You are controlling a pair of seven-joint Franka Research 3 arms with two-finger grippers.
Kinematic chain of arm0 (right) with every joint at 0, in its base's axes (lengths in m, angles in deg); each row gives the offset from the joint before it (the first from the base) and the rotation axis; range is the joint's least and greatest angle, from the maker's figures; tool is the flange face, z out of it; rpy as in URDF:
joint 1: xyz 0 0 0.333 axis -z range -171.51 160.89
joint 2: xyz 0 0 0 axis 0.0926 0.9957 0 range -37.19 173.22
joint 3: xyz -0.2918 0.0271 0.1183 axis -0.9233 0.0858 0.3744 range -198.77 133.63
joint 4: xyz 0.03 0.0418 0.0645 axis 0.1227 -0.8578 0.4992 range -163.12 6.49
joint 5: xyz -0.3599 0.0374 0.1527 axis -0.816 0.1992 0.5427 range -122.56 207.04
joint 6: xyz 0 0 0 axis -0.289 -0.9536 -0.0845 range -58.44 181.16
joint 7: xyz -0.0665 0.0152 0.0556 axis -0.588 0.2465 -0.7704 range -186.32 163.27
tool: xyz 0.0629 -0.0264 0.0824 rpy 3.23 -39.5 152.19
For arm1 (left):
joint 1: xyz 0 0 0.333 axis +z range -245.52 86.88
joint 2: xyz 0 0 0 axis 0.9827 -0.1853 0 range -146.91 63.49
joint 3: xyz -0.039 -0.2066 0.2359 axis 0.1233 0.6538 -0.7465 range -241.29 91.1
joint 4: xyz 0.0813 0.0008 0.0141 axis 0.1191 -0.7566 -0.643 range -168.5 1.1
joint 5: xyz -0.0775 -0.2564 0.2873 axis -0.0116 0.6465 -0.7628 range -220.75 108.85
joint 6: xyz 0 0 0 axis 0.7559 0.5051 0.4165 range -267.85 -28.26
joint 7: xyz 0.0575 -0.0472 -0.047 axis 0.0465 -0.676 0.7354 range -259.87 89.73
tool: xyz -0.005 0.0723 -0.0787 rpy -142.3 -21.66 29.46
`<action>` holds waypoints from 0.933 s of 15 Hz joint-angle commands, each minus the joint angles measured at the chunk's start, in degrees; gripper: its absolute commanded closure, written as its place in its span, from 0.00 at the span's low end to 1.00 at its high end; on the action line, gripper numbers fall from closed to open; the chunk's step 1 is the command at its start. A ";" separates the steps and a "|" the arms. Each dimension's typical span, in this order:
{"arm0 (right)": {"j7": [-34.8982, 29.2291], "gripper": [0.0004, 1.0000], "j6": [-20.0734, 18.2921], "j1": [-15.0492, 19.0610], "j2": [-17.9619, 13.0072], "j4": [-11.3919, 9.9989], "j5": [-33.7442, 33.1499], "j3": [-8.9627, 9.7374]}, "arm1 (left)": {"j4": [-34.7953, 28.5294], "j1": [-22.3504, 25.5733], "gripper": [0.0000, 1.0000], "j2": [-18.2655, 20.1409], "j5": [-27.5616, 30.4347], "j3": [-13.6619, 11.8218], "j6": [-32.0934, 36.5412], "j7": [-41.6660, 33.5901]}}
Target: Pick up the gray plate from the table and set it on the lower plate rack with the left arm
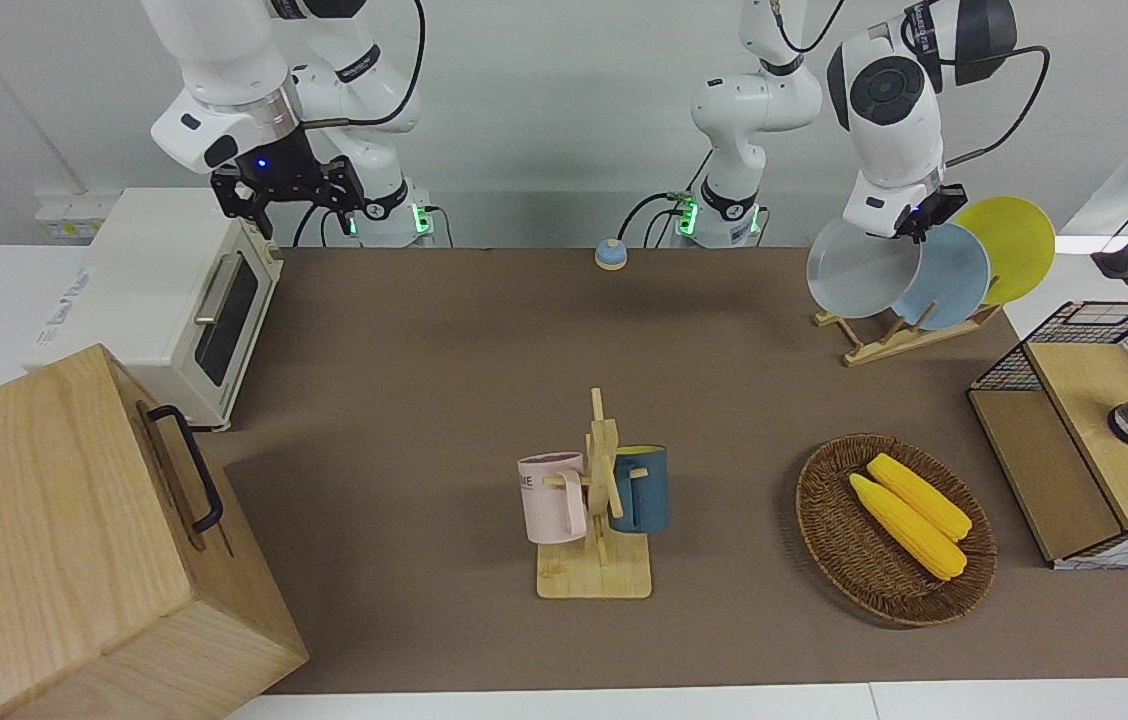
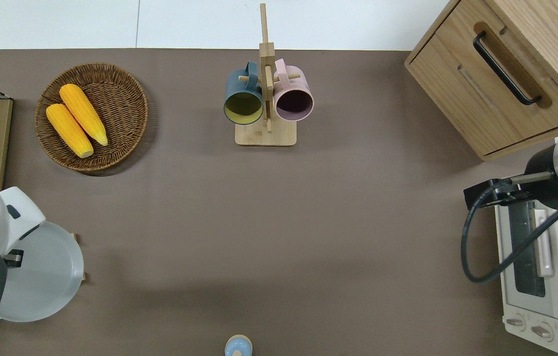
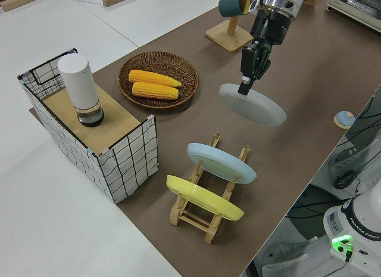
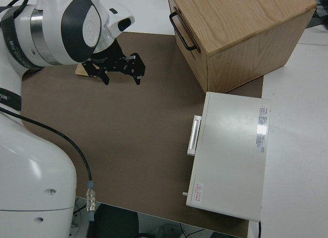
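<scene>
Our left tool pinches the gray plate by its rim, holding it tilted in the air beside the rack, at the free slot next to the blue plate. We judge it stiff, smooth and breakable, so a firm rim hold suits it. The right arm is parked.

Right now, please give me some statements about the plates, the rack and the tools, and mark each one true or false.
1. The left tool holds the gray plate by its rim. True.
2. The gray plate lies flat on the table. False: it hangs tilted in the air.
3. The rack carries a blue plate and a yellow plate. True.
4. The basket holds three corn cobs. False: it holds two.
5. The right arm is parked. True.
</scene>
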 commanded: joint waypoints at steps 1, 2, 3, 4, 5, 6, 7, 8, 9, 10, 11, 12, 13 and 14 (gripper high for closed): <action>-0.68 0.02 -0.74 1.38 -0.12 0.43 -0.37 1.23 | -1.49 -0.72 1.00 -1.55 -5.64 0.21 1.36 4.30; -0.68 0.02 -0.65 1.38 -0.12 0.43 -0.37 1.23 | -2.54 -0.72 1.00 -1.55 -6.79 0.21 1.36 5.53; -0.68 0.02 -0.65 1.38 -0.12 0.43 -0.37 1.15 | -3.42 -0.72 1.00 -1.55 -7.58 0.21 1.36 6.58; -0.68 0.02 -0.74 1.38 -0.12 0.43 -0.37 1.15 | -4.21 -0.72 1.00 -1.55 -8.46 0.30 1.36 7.81; -0.68 0.02 -0.65 1.38 -0.12 0.43 -0.37 1.23 | -4.92 -0.72 1.00 -1.64 -9.08 0.56 1.36 8.95; -0.68 0.02 -0.65 1.38 -0.12 0.43 -0.37 1.23 | -5.53 -0.72 1.00 -1.73 -9.17 0.65 1.36 10.18; -0.68 0.02 -0.74 1.38 -0.12 0.34 -0.37 1.23 | -6.06 -0.81 1.00 -2.17 -9.17 0.65 1.36 11.41; -0.68 0.02 -0.65 1.38 -0.12 0.43 -0.37 1.15 | -6.50 -0.81 1.00 -2.52 -9.17 0.91 1.36 12.73; -0.68 0.02 -0.65 1.38 -0.12 0.43 -0.37 1.23 | -7.12 -0.72 1.00 -2.70 -9.17 1.44 1.36 13.79; -0.68 0.02 -0.65 1.38 -0.12 0.34 -0.37 1.23 | -7.56 -0.81 1.00 -3.57 -9.17 1.79 1.36 15.45; -0.68 0.02 -0.65 1.38 -0.12 0.43 -0.37 1.23 | -7.74 -0.81 1.00 -4.27 -9.17 1.97 1.36 17.30; -0.68 0.02 -0.65 1.38 -0.12 0.43 -0.37 1.23 | -8.17 -0.81 1.00 -4.89 -9.17 2.41 1.45 18.62; -0.68 0.02 -0.65 1.38 -0.12 0.43 -0.37 1.23 | -8.35 -0.72 1.00 -5.33 -9.17 2.50 1.36 19.42; -0.68 0.02 -0.65 1.38 -0.12 0.34 -0.37 1.15 | -8.35 -0.72 1.00 -5.59 -9.17 2.50 1.36 19.42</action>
